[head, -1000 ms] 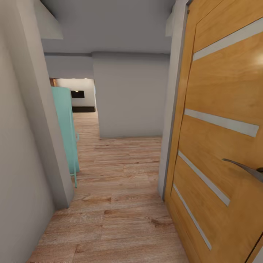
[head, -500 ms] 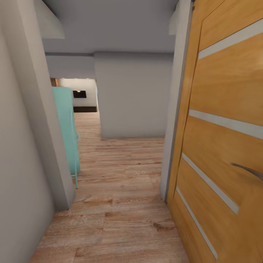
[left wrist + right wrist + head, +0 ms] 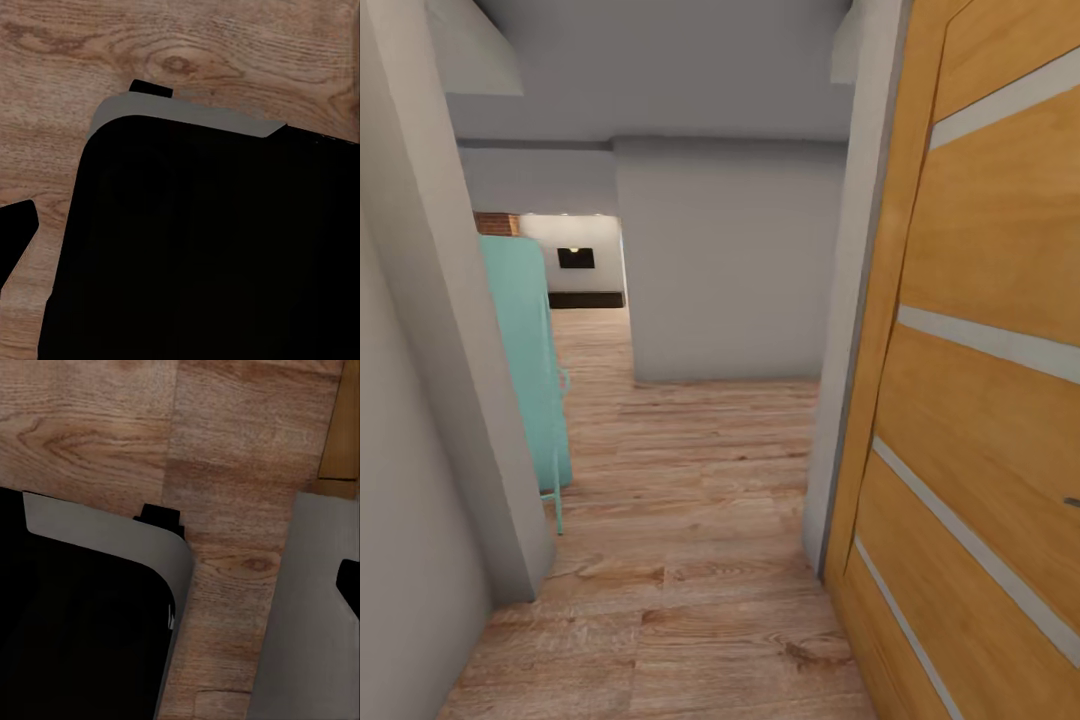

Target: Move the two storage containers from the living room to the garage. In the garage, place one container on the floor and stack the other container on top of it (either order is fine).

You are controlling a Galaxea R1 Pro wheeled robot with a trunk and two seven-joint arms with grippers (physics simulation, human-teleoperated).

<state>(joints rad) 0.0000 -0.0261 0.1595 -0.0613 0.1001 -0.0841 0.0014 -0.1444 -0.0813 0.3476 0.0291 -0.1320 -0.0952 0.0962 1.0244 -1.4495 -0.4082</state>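
The two storage containers are out of view. I am in a narrow hallway with a light wood-plank floor point(image 3: 690, 560). The left wrist view looks down on my black base point(image 3: 202, 247) over the planks, with a dark tip point(image 3: 13, 240) at the picture's edge. In the right wrist view, the black base with its grey rim point(image 3: 75, 630) sits beside a grey door frame point(image 3: 307, 607), and a dark tip point(image 3: 349, 585) shows at the edge. Neither view shows how the jaws stand.
A closed orange wooden door point(image 3: 980, 450) with pale stripes stands close on the right, on a grey frame point(image 3: 850, 350). A grey wall corner point(image 3: 450, 380) and a teal cabinet point(image 3: 525, 370) narrow the left. A grey wall point(image 3: 725, 260) blocks straight ahead; the passage continues left of it.
The whole head view has shifted: the camera has moved forward toward the doorway. The door and its handle have slid toward the right edge, and the left wall corner looms nearer.
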